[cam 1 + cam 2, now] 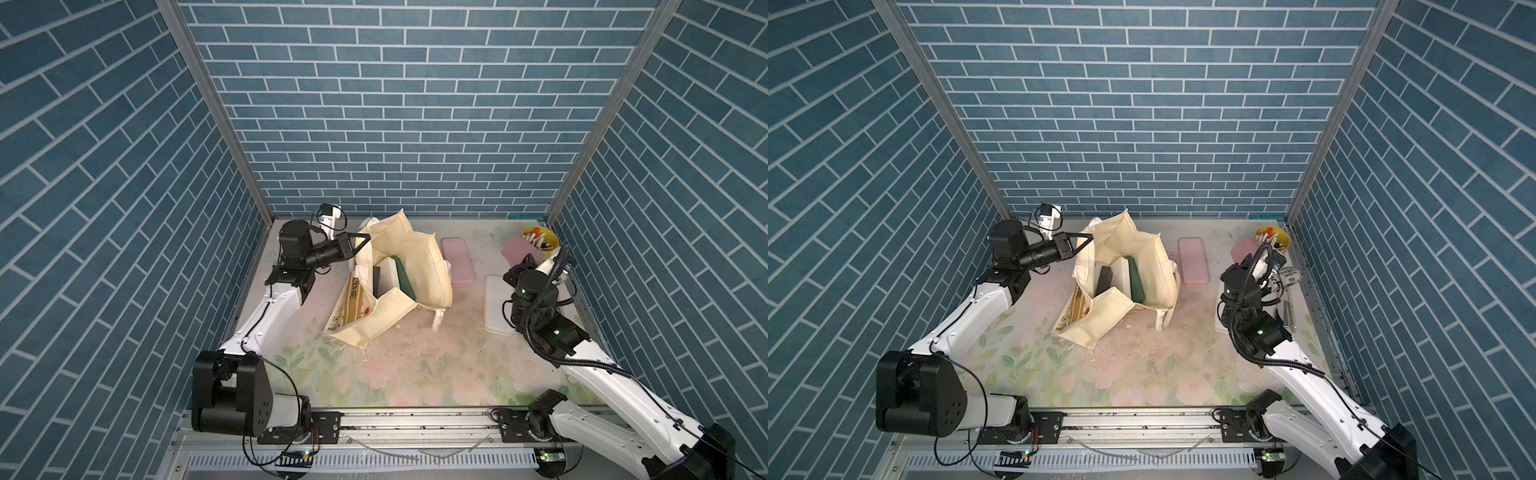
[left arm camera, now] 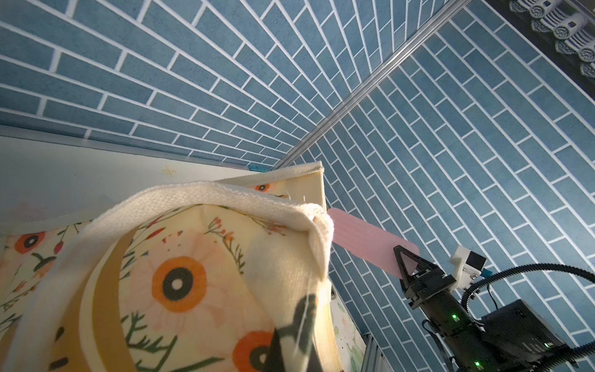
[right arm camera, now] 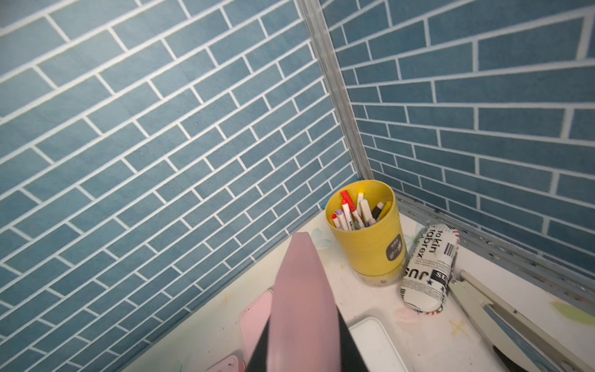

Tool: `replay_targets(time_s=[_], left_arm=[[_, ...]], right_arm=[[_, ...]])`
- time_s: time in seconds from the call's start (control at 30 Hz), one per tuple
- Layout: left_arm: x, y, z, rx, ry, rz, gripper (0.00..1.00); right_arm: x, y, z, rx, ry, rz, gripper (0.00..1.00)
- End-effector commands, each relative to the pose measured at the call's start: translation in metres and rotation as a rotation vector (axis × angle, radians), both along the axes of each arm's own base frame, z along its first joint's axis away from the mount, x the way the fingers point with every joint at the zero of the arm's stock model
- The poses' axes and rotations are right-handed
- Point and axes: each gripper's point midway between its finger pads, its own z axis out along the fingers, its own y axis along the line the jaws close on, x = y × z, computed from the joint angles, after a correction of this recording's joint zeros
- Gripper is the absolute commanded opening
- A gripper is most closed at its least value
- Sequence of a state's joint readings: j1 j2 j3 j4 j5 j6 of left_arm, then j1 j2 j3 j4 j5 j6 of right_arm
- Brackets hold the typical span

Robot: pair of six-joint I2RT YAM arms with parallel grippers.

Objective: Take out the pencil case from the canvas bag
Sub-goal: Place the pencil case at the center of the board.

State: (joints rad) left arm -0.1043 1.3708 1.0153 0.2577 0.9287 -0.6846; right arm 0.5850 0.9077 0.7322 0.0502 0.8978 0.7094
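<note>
- Far left: the left gripper (image 1: 365, 240) is clenched on the cloth of the canvas bag (image 1: 424, 257) at its far-left top edge. This holds that side up so the mouth gapes. Whether it pinches the handle (image 2: 209, 196) or the rim beside it, I cannot tell.
- Left of middle: the bag slumps on the table (image 1: 395, 374), open upward. Inside I can make out a white book (image 1: 388, 276) and a green book (image 1: 405, 278) standing on edge, and nothing that looks like a case.
- Just right of the bag: a pink box (image 1: 457, 262) lies flat on the table, its long side running near to far.
- Far right: the right gripper (image 2: 404, 261) is clamped on a flat pink slab that I take to be the pencil case (image 2: 363, 235). It is out of the bag, held up off the table and well apart from the bag, near the yellow pen pot (image 3: 367, 244).
- The case sticks straight out from the fingers, with its long axis in line with the gripper. The free end points toward the far wall, and the fingers pinch its near end across the broad faces.
- The right arm has the case, and the left is well apart, across the bag. I judge that only setting it down remains. The pot, a newsprint pouch (image 3: 429, 267) and a white tray (image 1: 496, 303) crowd that corner.
</note>
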Motion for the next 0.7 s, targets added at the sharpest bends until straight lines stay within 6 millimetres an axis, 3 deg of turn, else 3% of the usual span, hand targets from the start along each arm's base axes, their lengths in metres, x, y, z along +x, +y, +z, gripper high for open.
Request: replay_targets(time_s=[0.0,0.67], left_arm=[[-0.008,-0.003,0.016,-0.008,-0.071,-0.027,0.0],[-0.006,-0.003,0.014,-0.016,-0.05,-0.021,0.0]], right_arm=[[-0.007,-0.015,-0.008,0.105,0.016,-0.048,0.0],[-0.017,-0.073,-0.09,0.379,0.172,-0.166,0.0]])
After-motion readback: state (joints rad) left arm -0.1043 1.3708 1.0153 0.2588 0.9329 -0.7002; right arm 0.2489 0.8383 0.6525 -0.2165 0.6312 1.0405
